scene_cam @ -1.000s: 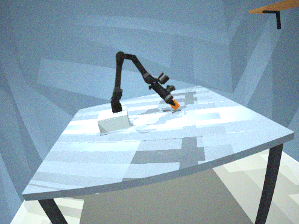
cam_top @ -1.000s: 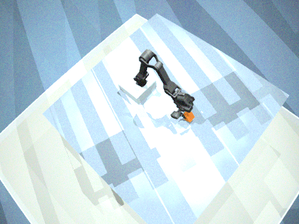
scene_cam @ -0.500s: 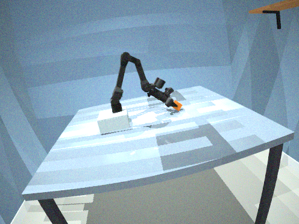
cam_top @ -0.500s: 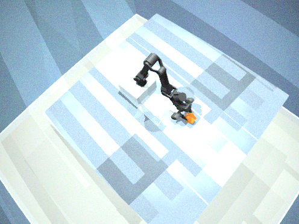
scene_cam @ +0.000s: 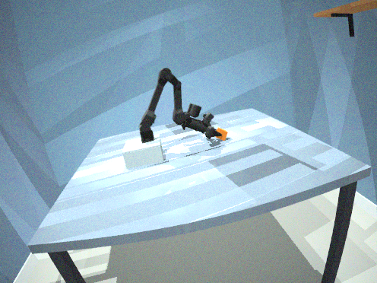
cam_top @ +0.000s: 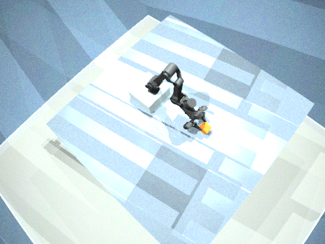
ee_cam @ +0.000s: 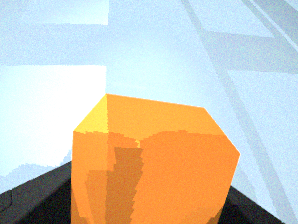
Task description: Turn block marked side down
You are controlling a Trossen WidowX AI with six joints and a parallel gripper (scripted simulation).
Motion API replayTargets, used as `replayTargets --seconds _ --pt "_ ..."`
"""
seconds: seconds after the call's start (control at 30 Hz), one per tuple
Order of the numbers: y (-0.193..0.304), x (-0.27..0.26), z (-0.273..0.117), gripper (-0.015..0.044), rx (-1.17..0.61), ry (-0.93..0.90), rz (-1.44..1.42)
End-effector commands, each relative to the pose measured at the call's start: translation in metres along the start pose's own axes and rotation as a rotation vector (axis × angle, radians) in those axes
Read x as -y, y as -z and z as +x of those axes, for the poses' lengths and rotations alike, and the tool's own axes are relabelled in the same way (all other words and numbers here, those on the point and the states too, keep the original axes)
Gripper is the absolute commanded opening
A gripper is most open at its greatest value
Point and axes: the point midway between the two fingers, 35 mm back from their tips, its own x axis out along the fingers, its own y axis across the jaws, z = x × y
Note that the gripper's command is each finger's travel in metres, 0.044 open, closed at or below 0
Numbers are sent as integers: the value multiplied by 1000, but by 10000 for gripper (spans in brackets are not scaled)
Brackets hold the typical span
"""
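An orange block (cam_top: 205, 128) (scene_cam: 222, 134) (ee_cam: 165, 170) is between the fingers of my gripper (cam_top: 200, 124) (scene_cam: 217, 133), which is shut on it. The gripper slopes down toward the table (cam_top: 137, 157) (scene_cam: 198, 194). The block is tilted and close above the table top; a small shadow lies beside it, and I cannot tell whether a lower edge touches. In the wrist view the block fills the lower middle, with a dark finger on each side. No marked side can be made out on the faces that show.
The arm stands on a white base box (cam_top: 151, 100) (scene_cam: 144, 154) on the table. A wooden shelf (scene_cam: 353, 8) with a dark bracket is on the wall at the upper right of the exterior view. Patches of light and shadow cross the table.
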Motion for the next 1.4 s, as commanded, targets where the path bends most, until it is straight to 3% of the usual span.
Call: replayTargets --seconds 0.0,0.5,1.07,1.37 --pt "-2 1 -2 0 27 4 -3" --pt "-4 1 -3 0 46 4 -3" --pt "-4 1 -3 440 46 4 -3" --pt "-4 1 -3 440 46 4 -3"
